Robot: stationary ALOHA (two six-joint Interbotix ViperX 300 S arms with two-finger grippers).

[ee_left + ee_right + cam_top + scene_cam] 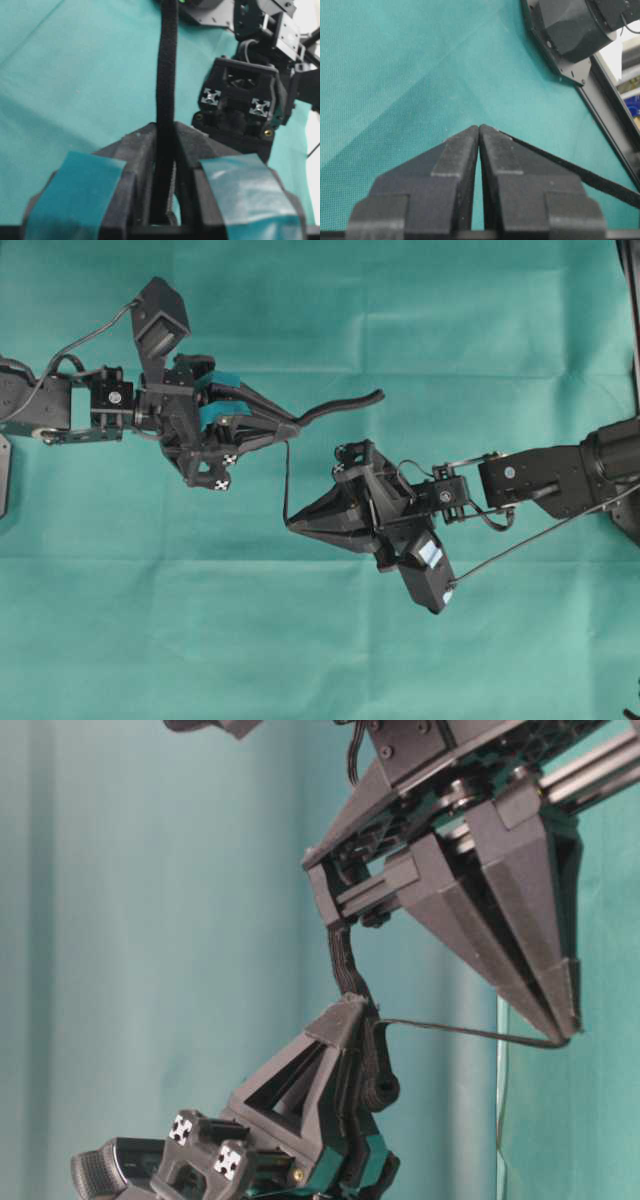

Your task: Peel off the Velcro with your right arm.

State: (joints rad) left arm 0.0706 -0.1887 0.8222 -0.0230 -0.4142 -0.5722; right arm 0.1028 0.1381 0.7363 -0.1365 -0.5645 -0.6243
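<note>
A: At centre left of the overhead view, the left gripper (285, 430), the one with teal pads, is clamped on the Velcro (340, 406). Its thicker layer runs on to the right of the jaws and ends in a rounded tip near the frame's middle, held clear of the green cloth (320, 640).

B: And the thin layer?

A: It drops from the left jaws straight down the frame to the right gripper (292, 525) at lower centre, whose plain black fingers are closed together on its end. The strap appears already split into two strands that meet only at the left jaws.

B: What could go wrong from here?

A: Judging by these views, the right gripper's hold is slight: the right wrist view shows the strand (580, 175) leaving at the very fingertips (492, 137). A sharp pull could slip it out before the last stuck part parts. Pulling along the strap, not away from it, might instead drag the whole strap through the left pads (87, 175).

B: How does the strap look?

A: Black, fuzzy and floppy. In the left wrist view it stands up from between the teal pads as a narrow band; at table level the peeled strand is drawn thin and nearly straight to the right fingertips.
</note>
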